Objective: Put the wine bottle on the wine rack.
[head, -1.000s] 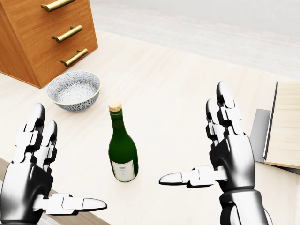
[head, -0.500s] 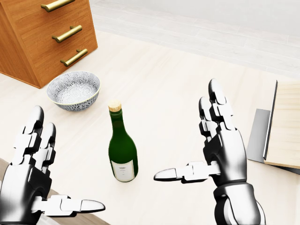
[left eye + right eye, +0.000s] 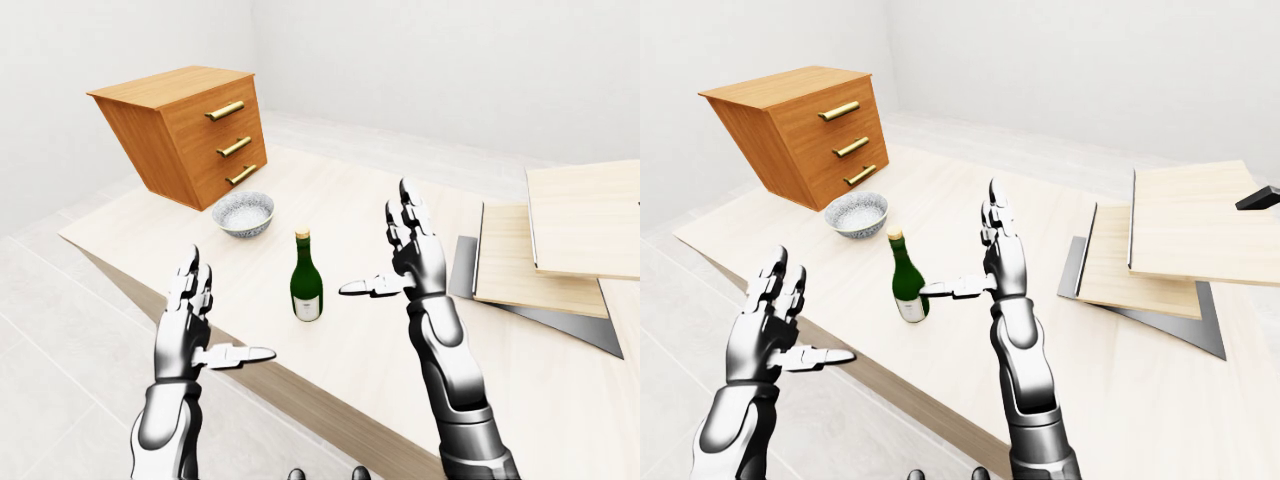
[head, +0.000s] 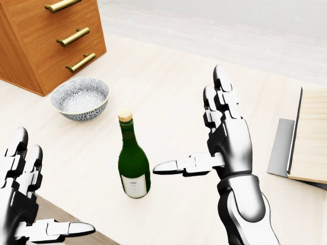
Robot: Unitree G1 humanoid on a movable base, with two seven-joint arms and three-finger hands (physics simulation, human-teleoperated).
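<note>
Green glass wine bottle (image 4: 134,166) with a cork stopper and a pale label stands upright on your light wooden table (image 4: 168,97), near the head view's lower middle. Your right hand (image 4: 222,135) stands just right of it with fingers straight up and spread, thumb stretched level toward the bottle's shoulder, its tip close to the glass but not touching; it holds nothing. Your left hand (image 4: 20,201) sits at the lower left corner of that view, over the table's near edge, likewise spread wide and empty, well apart from the bottle. Up and left of the bottle rests a patterned grey-and-white ceramic bowl (image 4: 80,98), and beyond it an orange-brown wooden drawer chest with brass handles (image 3: 190,130). At the right of the left-eye view lie stacked pale wooden boards (image 3: 560,240) on a grey sheet
</note>
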